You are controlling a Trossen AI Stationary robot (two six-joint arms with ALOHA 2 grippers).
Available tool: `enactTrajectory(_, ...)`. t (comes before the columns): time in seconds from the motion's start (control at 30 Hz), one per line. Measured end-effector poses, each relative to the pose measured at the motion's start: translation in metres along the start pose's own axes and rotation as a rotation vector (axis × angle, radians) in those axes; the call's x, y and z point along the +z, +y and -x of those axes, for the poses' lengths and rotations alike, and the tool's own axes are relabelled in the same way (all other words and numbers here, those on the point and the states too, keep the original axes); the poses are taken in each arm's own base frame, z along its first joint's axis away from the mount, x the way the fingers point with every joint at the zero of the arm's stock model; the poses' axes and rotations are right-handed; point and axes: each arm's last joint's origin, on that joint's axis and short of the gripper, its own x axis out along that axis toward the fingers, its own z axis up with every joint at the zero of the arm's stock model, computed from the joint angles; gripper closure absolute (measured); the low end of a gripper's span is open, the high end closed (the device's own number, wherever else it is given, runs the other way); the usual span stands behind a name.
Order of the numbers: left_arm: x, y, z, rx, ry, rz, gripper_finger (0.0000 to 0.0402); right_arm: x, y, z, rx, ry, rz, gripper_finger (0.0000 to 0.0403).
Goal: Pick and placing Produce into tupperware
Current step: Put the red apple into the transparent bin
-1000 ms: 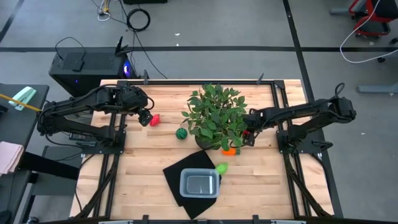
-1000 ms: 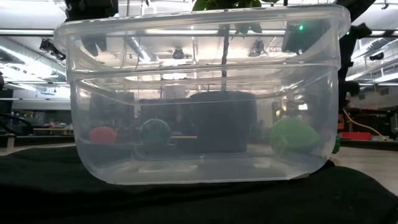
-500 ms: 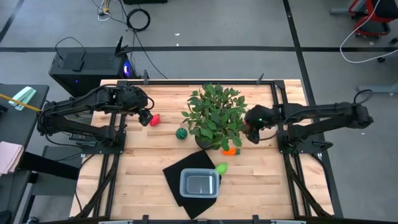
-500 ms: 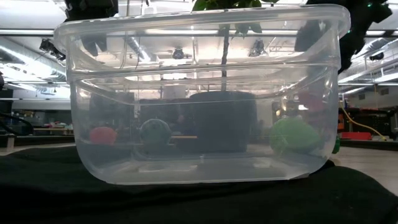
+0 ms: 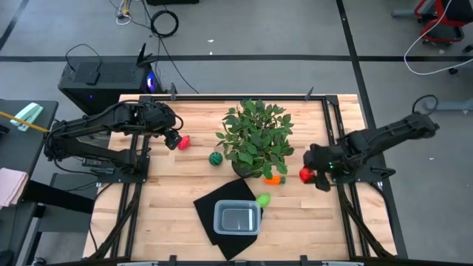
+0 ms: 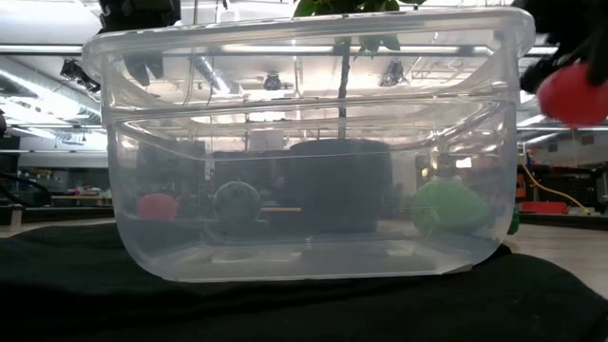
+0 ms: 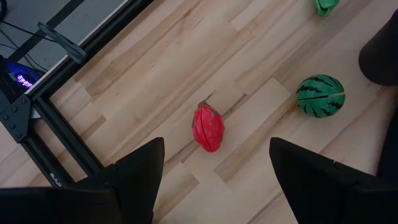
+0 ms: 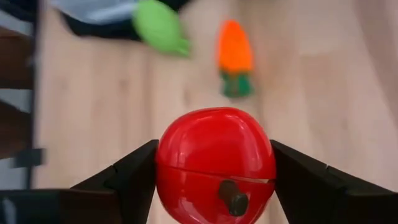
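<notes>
The clear tupperware [image 5: 237, 219] sits on a black mat, near the table's near edge. My right gripper [image 5: 310, 175] is right of the potted plant and shut on a round red piece [image 8: 214, 165], which shows high up in the low view [image 6: 573, 95]. An orange piece [image 5: 273, 178] and a light green piece [image 5: 262, 199] lie on the wood between plant and tub. My left gripper [image 7: 211, 180] hovers open over the other red piece [image 7: 209, 127]. The striped green ball [image 7: 319, 96] lies farther toward the plant. My right gripper pinches the round red piece between its two fingers [image 8: 127, 177], one on each side of it. Its stem end [image 8: 233, 202] faces back toward the wrist. The fingers point down at the table, and the piece is lifted clear of the wood.
A big leafy potted plant [image 5: 259, 139] stands mid-table between the two arms. The black mat [image 5: 218, 198] lies under the tub. Bare wood shows right of the tub and along the table's left part. Metal frame rails run along the table's edges.
My right gripper has drawn away from the plant's right side toward the table's near and right edges and has risen, carrying the round red piece up off the table. The left arm has kept still.
</notes>
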Motion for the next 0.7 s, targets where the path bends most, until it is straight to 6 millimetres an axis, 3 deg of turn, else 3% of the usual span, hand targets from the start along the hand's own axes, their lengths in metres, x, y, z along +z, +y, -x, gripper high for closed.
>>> enactTrajectory(0.37, 0.000, 0.000, 0.000, 0.000, 0.000, 0.000, 0.0104, -0.001, 0.069, 0.022, 0.140, 0.000, 0.193, 0.0125)
enactTrajectory(0.57, 0.000, 0.000, 0.000, 0.000, 0.000, -0.001, 0.0104, -0.008, 0.100, 0.021, 0.071, -0.019, 0.249, 0.0125)
enactTrajectory(0.7, 0.000, 0.000, 0.000, 0.000, 0.000, -0.001, 0.0104, 0.003, 0.119, 0.017, -0.010, -0.098, 0.215, 0.0124)
